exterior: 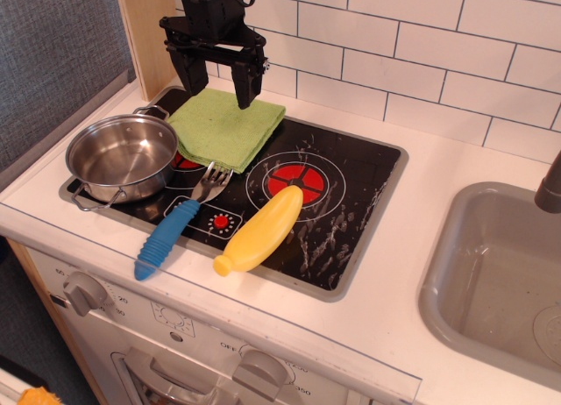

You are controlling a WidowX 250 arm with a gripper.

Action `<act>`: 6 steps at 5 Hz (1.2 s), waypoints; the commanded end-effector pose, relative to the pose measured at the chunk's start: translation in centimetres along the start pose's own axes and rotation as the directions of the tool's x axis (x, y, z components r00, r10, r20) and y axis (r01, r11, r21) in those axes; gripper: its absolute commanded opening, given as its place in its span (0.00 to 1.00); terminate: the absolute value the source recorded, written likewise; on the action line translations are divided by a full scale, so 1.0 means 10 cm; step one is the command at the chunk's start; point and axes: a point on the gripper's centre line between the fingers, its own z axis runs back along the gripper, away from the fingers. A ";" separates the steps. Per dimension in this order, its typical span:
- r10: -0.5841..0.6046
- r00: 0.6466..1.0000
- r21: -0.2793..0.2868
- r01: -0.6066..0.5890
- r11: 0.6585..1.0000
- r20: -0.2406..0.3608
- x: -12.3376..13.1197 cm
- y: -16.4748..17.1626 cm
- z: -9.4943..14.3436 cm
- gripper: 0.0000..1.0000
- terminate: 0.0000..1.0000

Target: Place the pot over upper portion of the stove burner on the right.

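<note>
The small shiny steel pot (123, 157) sits at the left end of the black cooktop (351, 173), over the left burner. The right stove burner (298, 177) is a red four-part disc with white rings and white scuff streaks beside it. The tip of a yellow banana-shaped toy (260, 230) lies on its lower edge. My black gripper (217, 79) hangs open and empty above the back left of the cooktop, over the green folded cloth (226, 127), well above and behind the pot.
A fork with a blue handle (173, 230) lies on the cooktop front between pot and yellow toy. A small red control dot (221, 221) sits near it. A grey sink (500, 282) is at the right. White tiled wall stands behind.
</note>
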 end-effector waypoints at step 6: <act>0.101 0.988 0.103 -0.090 0.991 -0.115 -0.82 0.42 -0.19 1.00 0.00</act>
